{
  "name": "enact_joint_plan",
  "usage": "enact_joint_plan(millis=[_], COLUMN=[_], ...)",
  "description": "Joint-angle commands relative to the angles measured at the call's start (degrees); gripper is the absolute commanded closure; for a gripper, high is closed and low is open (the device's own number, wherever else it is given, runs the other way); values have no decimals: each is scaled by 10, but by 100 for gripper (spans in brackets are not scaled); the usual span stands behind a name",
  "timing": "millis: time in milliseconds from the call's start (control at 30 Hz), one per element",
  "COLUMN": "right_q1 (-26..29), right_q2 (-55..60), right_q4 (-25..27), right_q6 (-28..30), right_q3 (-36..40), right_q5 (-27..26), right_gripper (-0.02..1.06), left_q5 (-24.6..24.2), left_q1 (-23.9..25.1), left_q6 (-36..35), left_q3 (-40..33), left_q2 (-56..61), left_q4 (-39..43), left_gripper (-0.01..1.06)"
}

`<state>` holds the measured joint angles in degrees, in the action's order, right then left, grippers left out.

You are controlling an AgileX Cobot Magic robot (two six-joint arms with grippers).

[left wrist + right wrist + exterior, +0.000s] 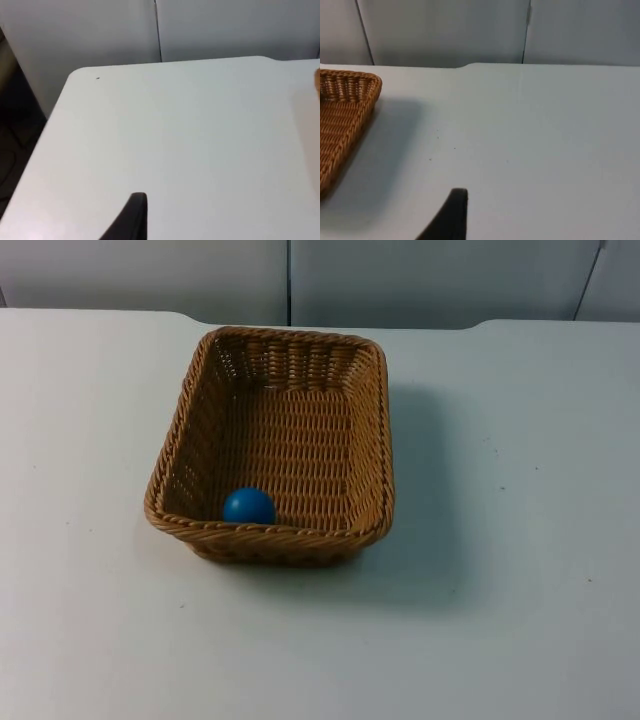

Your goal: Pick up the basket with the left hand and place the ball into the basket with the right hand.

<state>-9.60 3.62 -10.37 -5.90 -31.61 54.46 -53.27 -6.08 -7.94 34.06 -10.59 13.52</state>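
The left gripper (pixel 134 220) hangs above bare white table (pixel 180 140), with one black fingertip (pixel 135 210) in sight; whether its fingers stand apart or together cannot be told. Ahead of it the table runs to the grey wall (pixel 100 30), and a sliver of the basket (pixel 317 80) shows off to its side, well apart from the fingertip.

In the top view the woven brown basket (pixel 372 430) sits on the table near the middle, touched by neither arm. The blue ball (pixel 248 506) lies inside it, on the floor by the near wall, close to one corner.

The right gripper (pixel 452 217) also hangs over the table, one fingertip (pixel 456 207) showing, and its state cannot be told either. The basket's corner lies to its side and ahead, apart from the fingertip, casting a shadow (pixel 385 150) on the table toward the gripper.
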Motion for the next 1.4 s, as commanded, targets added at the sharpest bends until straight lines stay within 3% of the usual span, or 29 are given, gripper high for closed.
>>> enact_joint_plan(millis=[0, 100, 133, 167, 267, 300, 333, 367, 400, 500, 600, 633, 767, 967, 1367], right_q1=[-2, -2, -2, -2, -2, -2, -2, -2, -2, -2, -2, -1, -1, -1, -1], right_q2=[-26, -35, -35, -35, -35, -35, -35, -35, -35, -35, -35, -35, -35, -36, -36], right_q4=[1, 20, 23, 26, 26, 26, 26, 25, 25, 38, 38, 49, 51, 76, 77], right_q6=[4, 0, 4, 4, 4, 4, 5, 10, 10, 46, 46, 44, 44, 59, 59], right_q3=[2, 2, 2, 2, 2, 2, 2, 2, 2, 2, 2, 2, 2, 8, 17], right_q5=[8, 23, 24, 24, 23, 23, 23, 23, 23, 21, 19, 21, 23, 41, 89], right_gripper=[0, 0, 0, 0, 0, 0, 0, 0, 0, 0, 0, 0, 0, 0, 0], left_q5=[-4, 9, 7, -5, -20, -10, 5, 20, 20, 72, 51, 19, 1, -22, -85], left_q1=[1, 1, 1, 1, 1, 1, 1, -2, -2, -77, -107, -117, -117, -117, -117], left_q6=[5, -7, -56, -123, -181, -115, 43, 159, 159, 160, 84, 2, 18, 53, 54], left_q3=[-1, -1, -1, -1, -1, -1, -1, -2, -2, -5, -9, -9, -13, -33, -47], left_q2=[3, 2, 2, 2, 2, 2, 3, 11, 11, 30, 28, 26, 26, 30, 75], left_q4=[-48, -145, -161, -158, -105, -70, -42, -50, -50, -67, -39, -11, -11, -81, -122], left_gripper=[0, 0, 0, 0, 0, 0, 0, 0, 0, 0, 0, 0, 0, 0, 0])
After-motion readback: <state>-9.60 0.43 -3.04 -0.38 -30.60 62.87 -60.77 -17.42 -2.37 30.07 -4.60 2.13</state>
